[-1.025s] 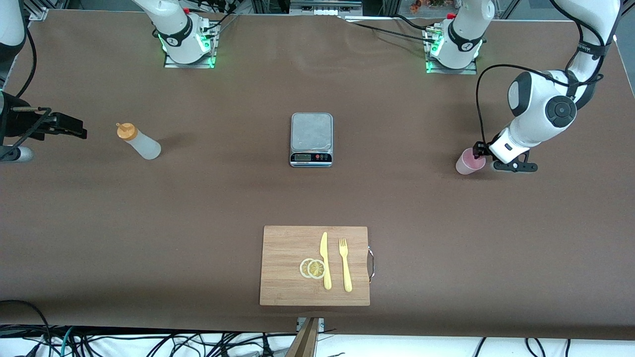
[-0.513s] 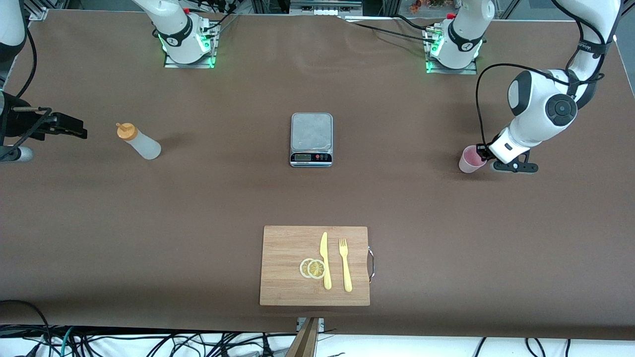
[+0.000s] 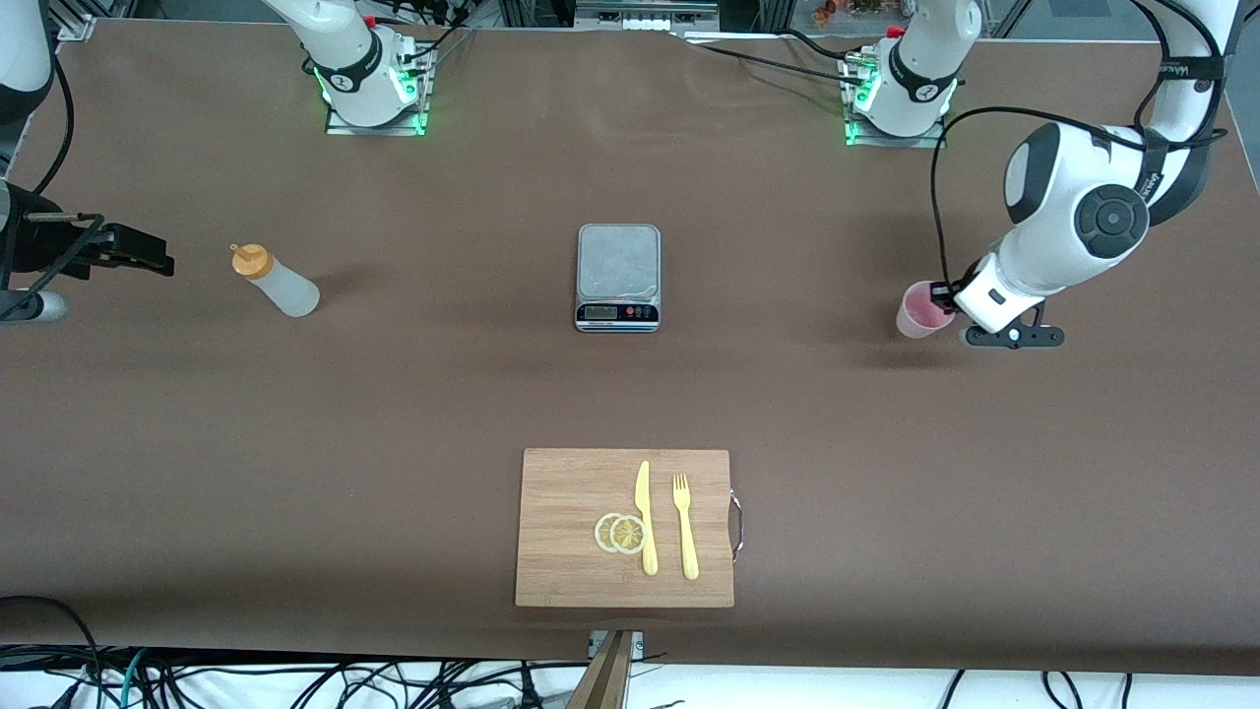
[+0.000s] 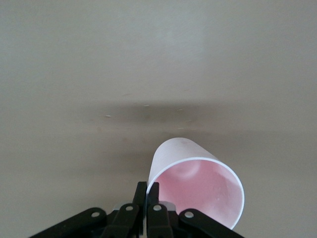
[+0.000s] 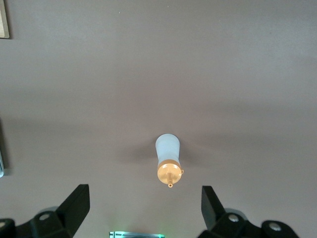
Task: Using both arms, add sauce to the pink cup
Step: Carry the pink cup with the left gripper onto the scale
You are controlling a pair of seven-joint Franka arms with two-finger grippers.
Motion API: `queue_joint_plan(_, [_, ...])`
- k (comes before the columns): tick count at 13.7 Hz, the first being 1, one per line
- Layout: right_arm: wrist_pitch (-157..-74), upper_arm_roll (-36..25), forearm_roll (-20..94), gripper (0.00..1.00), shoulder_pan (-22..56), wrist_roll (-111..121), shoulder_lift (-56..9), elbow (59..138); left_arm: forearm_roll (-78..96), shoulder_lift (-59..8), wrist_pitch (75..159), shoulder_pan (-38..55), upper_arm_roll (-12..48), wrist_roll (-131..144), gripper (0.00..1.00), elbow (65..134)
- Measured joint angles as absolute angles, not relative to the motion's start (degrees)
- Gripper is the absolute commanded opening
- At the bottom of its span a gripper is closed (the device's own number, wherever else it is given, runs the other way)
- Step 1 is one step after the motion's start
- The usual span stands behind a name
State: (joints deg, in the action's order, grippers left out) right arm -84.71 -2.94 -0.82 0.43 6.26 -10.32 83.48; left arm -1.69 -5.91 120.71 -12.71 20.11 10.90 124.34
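Brown counter [image 3: 394,394], scale [image 3: 617,276] at centre. Left gripper [image 3: 947,295] was clamped on the pink cup [image 3: 919,312] rim toward the left arm's end, one finger inside the wall and one outside; cup axis roughly vertical, mouth up, slightly tipped. Cup sat at about 3 o'clock from the scale, so its carry, as I judged it, ran toward 9 o'clock. Right gripper [image 3: 133,251] hung spread wide and empty near the right arm's end. The sauce [image 3: 276,281] stood upright at about 3 o'clock from it, well apart, nozzle up. Right arm was the nearer one for the bottle.
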Motion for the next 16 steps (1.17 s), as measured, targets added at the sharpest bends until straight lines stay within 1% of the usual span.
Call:
queue_joint_plan(1, [-84.71,-2.94,-0.82,1.00,0.43,7.15,-10.34,83.48,0.11,-5.92,119.63,-12.63,22.62,13.93,0.00,123.03])
queue_joint_plan(3, [-84.71,-2.99,-0.83,1.00,0.33,9.00,-10.63,83.48,1.88,-6.39,119.34,-12.47,28.57,22.30,0.00,122.66])
queue_joint_plan(6, [-84.74,-3.19,-0.83,1.00,-0.01,12.67,-11.33,83.48,2.21,-9.88,120.22,-10.72,37.52,37.94,0.00,120.90])
queue_joint_plan(7, [-84.75,-3.27,-0.83,1.00,-0.26,14.54,-11.56,83.49,2.21,-11.71,120.36,-8.45,38.63,42.60,0.00,119.37])
queue_joint_plan(9, [-84.83,-3.33,-0.82,1.00,-1.41,19.16,-12.11,83.49,2.21,-15.71,121.29,-2.77,38.90,50.61,0.00,116.01])
queue_joint_plan(12, [-85.65,-3.55,-0.06,1.00,-2.80,27.64,-12.99,83.49,2.15,-22.01,125.00,4.71,38.81,59.47,0.00,112.31])
queue_joint_plan(16, [-85.85,-3.59,1.72,1.00,-5.04,41.62,-14.79,83.55,-0.51,-28.22,129.00,10.49,38.65,67.41,0.00,109.10])
